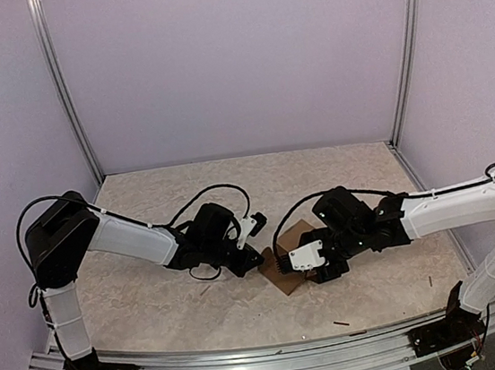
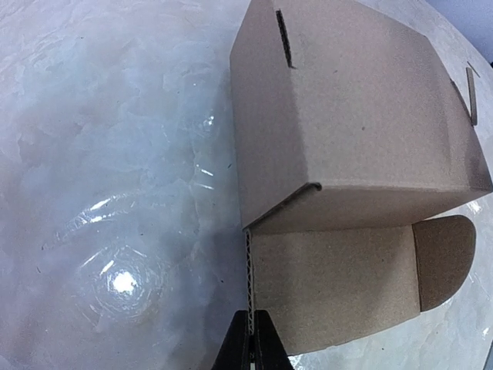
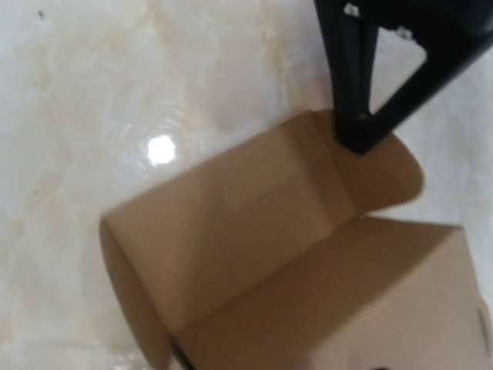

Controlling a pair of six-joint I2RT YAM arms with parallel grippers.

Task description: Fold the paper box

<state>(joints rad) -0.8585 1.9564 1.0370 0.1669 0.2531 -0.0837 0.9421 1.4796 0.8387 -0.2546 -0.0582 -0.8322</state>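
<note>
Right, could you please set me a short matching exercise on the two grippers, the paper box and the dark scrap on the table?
Things:
1. left gripper
2. right gripper
3. paper box
4. dark scrap

States or places:
A. lying by itself near the front edge of the table
B. shut on a thin edge of the box
C. brown, partly folded, between the two grippers
D. part open over the box

Pairs: 1-B, 2-D, 3-C, 4-A
</note>
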